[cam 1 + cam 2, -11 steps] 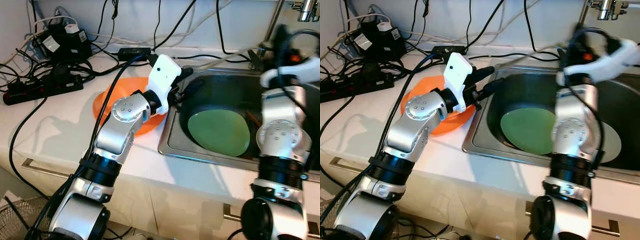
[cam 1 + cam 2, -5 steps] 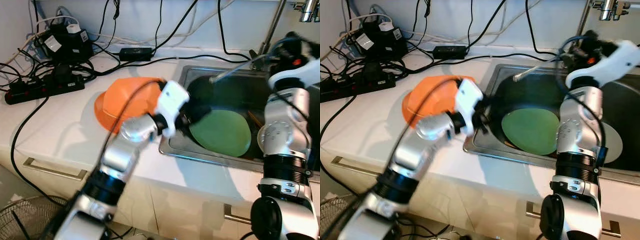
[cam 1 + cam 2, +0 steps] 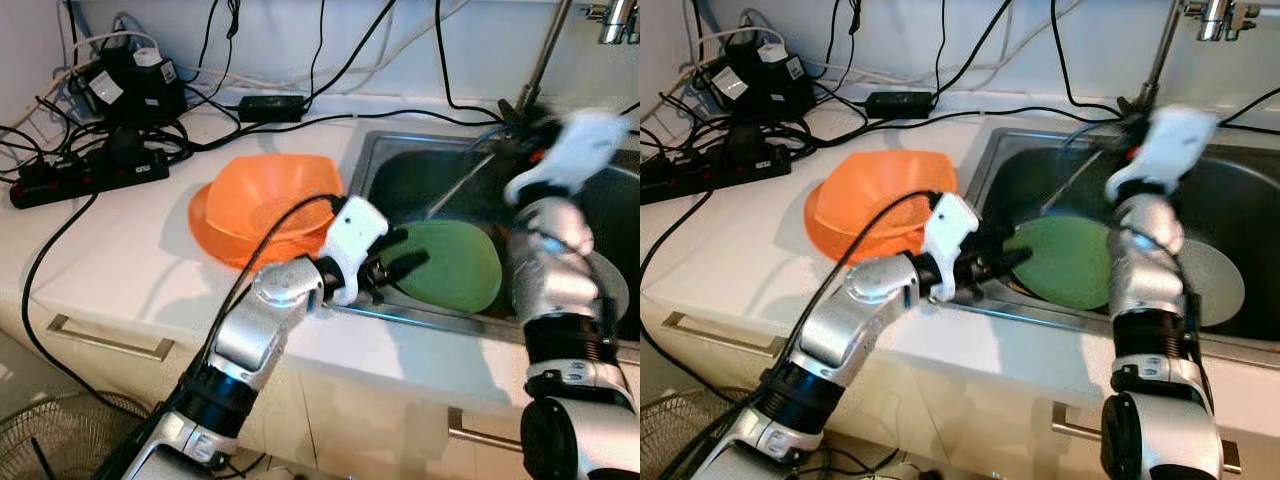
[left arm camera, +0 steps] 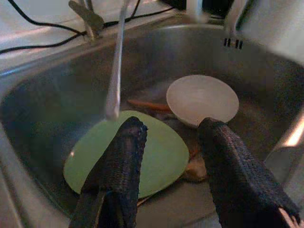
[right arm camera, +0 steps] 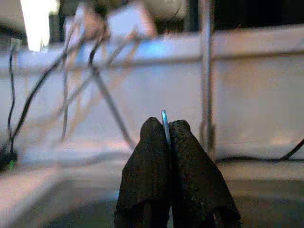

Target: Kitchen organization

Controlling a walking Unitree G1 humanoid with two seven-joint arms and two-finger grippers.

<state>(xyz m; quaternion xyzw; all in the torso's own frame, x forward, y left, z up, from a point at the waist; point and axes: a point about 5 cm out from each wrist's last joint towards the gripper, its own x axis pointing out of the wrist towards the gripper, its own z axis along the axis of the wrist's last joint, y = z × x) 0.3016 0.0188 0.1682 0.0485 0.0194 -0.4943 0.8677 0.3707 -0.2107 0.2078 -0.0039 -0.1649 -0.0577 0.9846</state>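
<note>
A green plate point(image 3: 455, 268) lies in the steel sink point(image 3: 372, 160), with a white plate point(image 4: 202, 99) beside it. My left gripper point(image 3: 405, 266) hangs open over the sink's front rim, its fingers point(image 4: 126, 156) pointing at the green plate with nothing between them. My right gripper point(image 5: 166, 126) is shut on a thin silver utensil point(image 3: 460, 185), held above the back of the sink with its free end slanting down toward the green plate. An orange bowl point(image 3: 265, 205) sits on the white counter just left of the sink.
Power strips and tangled black cables point(image 3: 90, 150) crowd the counter's back left corner. A faucet point(image 3: 545, 55) rises behind the sink. An orange stick-like item point(image 4: 145, 103) lies between the plates. A wire mesh basket stands on the floor at the lower left.
My left gripper has swung from beside the orange bowl down to the sink's front rim. The right gripper has tipped the utensil from level to slanting into the sink.
</note>
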